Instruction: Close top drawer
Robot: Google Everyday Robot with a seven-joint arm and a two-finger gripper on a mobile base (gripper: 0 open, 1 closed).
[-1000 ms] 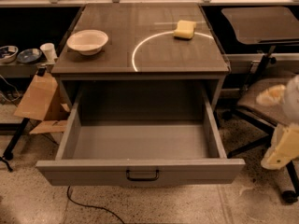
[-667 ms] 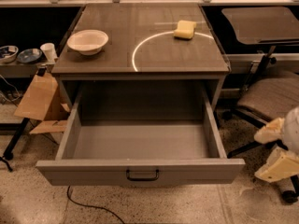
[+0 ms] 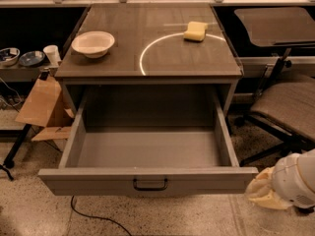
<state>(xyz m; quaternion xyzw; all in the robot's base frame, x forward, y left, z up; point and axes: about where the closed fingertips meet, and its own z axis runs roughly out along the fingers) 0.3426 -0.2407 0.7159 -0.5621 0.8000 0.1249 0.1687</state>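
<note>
The top drawer [image 3: 147, 180] is pulled far out from under the grey counter. Its flat grey front panel faces me, with a small dark bail handle [image 3: 150, 184] at its centre. The inside of the drawer [image 3: 147, 149] holds nothing. My gripper [image 3: 264, 191], cream-coloured on a white wrist [image 3: 298, 181], is at the bottom right. It sits just right of the front panel's right end, at about the same height. I cannot tell whether it touches the panel.
On the counter top [image 3: 147, 63] are a white bowl [image 3: 93, 43] and a yellow sponge [image 3: 195, 31]. A chair [image 3: 290, 102] stands close on the right. Cardboard [image 3: 44, 102] leans on the left, and a cable [image 3: 93, 218] lies on the floor in front.
My gripper has moved down and to the left, from beside the chair to the right end of the drawer front. The drawer has not moved.
</note>
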